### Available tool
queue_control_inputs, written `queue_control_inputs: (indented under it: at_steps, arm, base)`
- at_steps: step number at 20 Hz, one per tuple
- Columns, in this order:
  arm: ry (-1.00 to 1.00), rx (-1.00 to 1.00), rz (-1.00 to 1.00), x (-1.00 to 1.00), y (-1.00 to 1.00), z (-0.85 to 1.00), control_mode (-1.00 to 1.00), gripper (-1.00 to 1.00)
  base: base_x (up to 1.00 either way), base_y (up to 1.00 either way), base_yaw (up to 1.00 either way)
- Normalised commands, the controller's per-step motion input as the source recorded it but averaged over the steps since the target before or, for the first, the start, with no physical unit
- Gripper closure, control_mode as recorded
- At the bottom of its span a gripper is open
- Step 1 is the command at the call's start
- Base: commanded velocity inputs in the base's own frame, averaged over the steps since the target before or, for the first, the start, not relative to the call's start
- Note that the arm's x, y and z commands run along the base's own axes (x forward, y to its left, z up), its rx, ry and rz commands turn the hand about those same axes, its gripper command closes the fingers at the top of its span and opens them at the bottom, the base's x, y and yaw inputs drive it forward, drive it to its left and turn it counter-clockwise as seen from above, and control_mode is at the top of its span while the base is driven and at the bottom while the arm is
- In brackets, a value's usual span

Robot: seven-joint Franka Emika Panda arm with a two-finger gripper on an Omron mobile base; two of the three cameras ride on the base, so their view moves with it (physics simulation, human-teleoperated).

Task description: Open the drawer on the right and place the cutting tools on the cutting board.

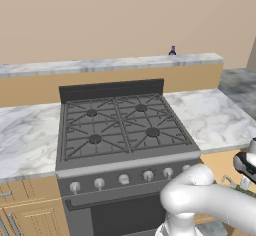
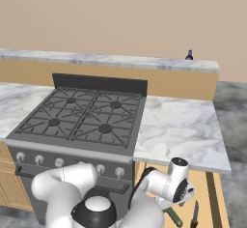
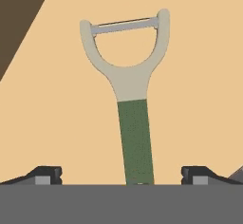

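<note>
Right base view gives you the layout: marbled surface runs either side of a grey gas stove, with a raised marble ledge along the tan back wall and a small dark bottle standing on it near the right end. Right of the stove, below the surface edge, the drawer stands pulled out, its tan floor showing. You've got the arm bent low in front of the oven, forearm reaching right, wrist tipped down into the drawer. Hand hangs over the drawer floor, fingers spread wide with nothing between them. Hand view puts the green-handled peeler centred between the fingertips, handle toward the camera, pale Y-shaped head and blade pointing away, flat on the drawer floor. In the right base view, a dark knife lies just right of the peeler, apart from it. Drawer floor around the peeler head is bare tan; a dark wedge cuts the upper left corner of the hand view. Left base view shows the wrist at the frame's right edge, under the lip of the surface. Can't spot the cutting board.
</note>
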Motion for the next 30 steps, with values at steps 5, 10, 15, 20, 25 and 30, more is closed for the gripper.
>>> queue_control_inputs:
  at_steps: [5,10,15,20,25,30]
  arm:
    - [0.0,-0.01,0.03,0.08,0.0,-0.24,-1.0,-1.0]
    - [0.0,0.0,0.02,0.05,0.0,-0.14,-1.0,-1.0]
    - [0.0,0.0,0.03,0.0,0.0,-0.32,-1.0,-1.0]
    - [0.0,0.0,0.03,0.0,0.0,-0.25,-1.0,-1.0]
    - [0.0,0.0,0.03,0.0,0.0,-0.17,-1.0,-1.0]
    - [-0.05,0.0,0.0,0.0,0.0,-0.1,-1.0,1.0]
  base:
    - [0.0,0.0,0.0]
    - [0.0,0.0,0.0]
    - [0.0,0.0,0.0]
    - [0.0,0.0,0.0]
    - [0.0,0.0,0.0]
    - [0.0,0.0,0.0]
